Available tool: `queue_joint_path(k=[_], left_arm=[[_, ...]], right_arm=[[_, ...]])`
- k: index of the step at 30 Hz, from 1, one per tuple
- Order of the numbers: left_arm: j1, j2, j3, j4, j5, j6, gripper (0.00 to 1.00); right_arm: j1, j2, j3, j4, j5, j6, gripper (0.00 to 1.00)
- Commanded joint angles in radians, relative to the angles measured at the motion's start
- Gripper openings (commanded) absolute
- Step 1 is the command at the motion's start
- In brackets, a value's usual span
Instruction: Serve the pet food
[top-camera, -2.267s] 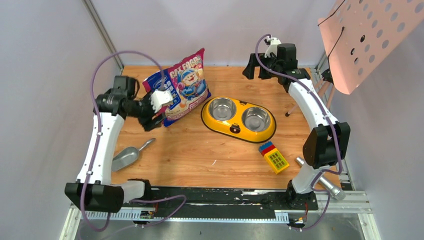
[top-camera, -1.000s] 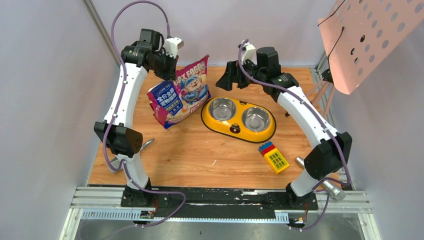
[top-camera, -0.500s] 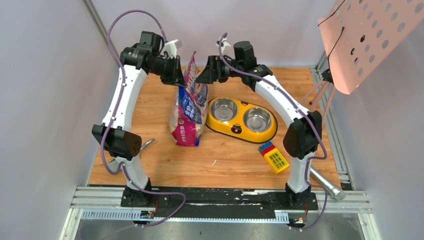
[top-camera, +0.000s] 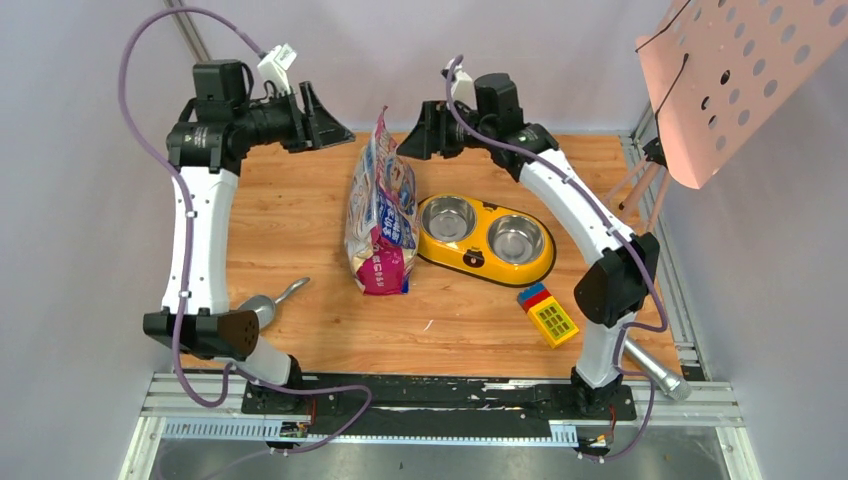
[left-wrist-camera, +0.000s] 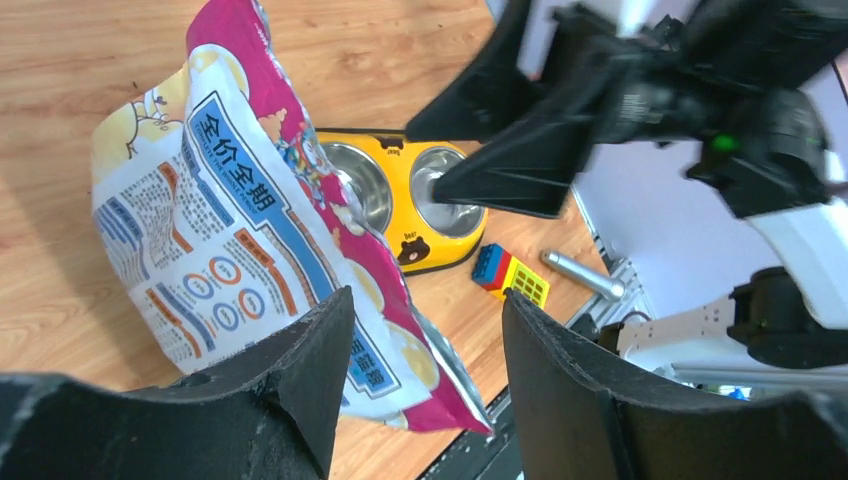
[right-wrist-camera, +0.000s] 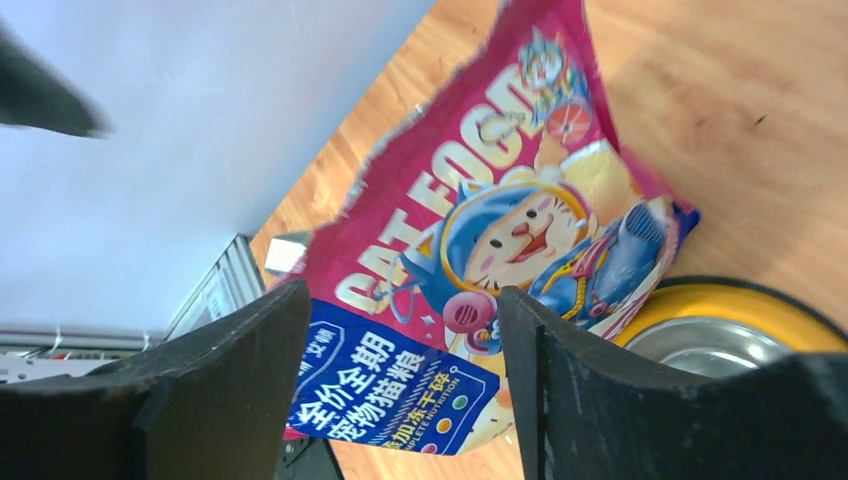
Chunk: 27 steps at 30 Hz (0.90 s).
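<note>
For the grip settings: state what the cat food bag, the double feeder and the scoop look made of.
Cat food bag: thin plastic or foil-laminate film, glossy; it creases and catches highlights.
Double feeder: yellow body, likely glossy moulded plastic; its two bowls look like polished steel, mirror-bright.
Scoop: grey with a dull sheen, probably metal; partly hidden.

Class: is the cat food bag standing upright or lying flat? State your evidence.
Upright: the cat food bag stands on its bottom edge, top raised, beside the yellow feeder.
</note>
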Motion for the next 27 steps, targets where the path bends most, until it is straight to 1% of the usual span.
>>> queue_joint_path(k=[1, 3, 4, 6, 10, 12, 14, 16, 19, 22, 27], left_arm=[[-0.025, 0.065, -0.072, 0.150, 0.028, -0.073, 0.66], [-0.048, 0.074, -0.066, 0.157, -0.007, -0.025, 0.66], [-0.055, 0.077, -0.066, 0.157, -0.012, 0.004, 0.66], [-0.057, 0.081, -0.076, 0.133, -0.002, 0.013, 0.66], [-0.059, 0.023, -0.189, 0.123, 0.028, 0.029, 0.62], [-0.058, -0.005, -0.227, 0.090, 0.070, 0.040, 0.61], [-0.059, -0.025, -0.253, 0.053, 0.102, 0.045, 0.61], [-0.063, -0.054, -0.293, 0.039, 0.112, 0.038, 0.58], [-0.068, -0.084, -0.345, 0.025, 0.135, 0.038, 0.50], [-0.080, -0.102, -0.380, 0.019, 0.132, 0.042, 0.44], [-0.100, -0.109, -0.391, 0.009, 0.106, 0.054, 0.41]], right_arm=[[0.000, -0.065, 0.111, -0.056, 0.107, 0.023, 0.66], [0.000, -0.034, 0.141, -0.061, 0.083, 0.058, 0.63], [0.001, -0.022, 0.148, -0.060, 0.049, 0.064, 0.63], [0.007, -0.008, 0.148, -0.056, -0.029, 0.053, 0.63], [0.010, -0.017, 0.113, -0.060, -0.084, 0.035, 0.63], [0.017, -0.038, 0.086, -0.063, -0.084, 0.028, 0.63], [0.036, -0.072, 0.042, -0.072, -0.039, 0.018, 0.63], [0.052, -0.116, -0.021, -0.073, -0.006, 0.016, 0.63], [0.064, -0.160, -0.084, -0.069, 0.013, -0.008, 0.64], [0.064, -0.178, -0.114, -0.068, 0.009, -0.022, 0.64], [0.063, -0.200, -0.134, -0.074, 0.000, -0.046, 0.65]])
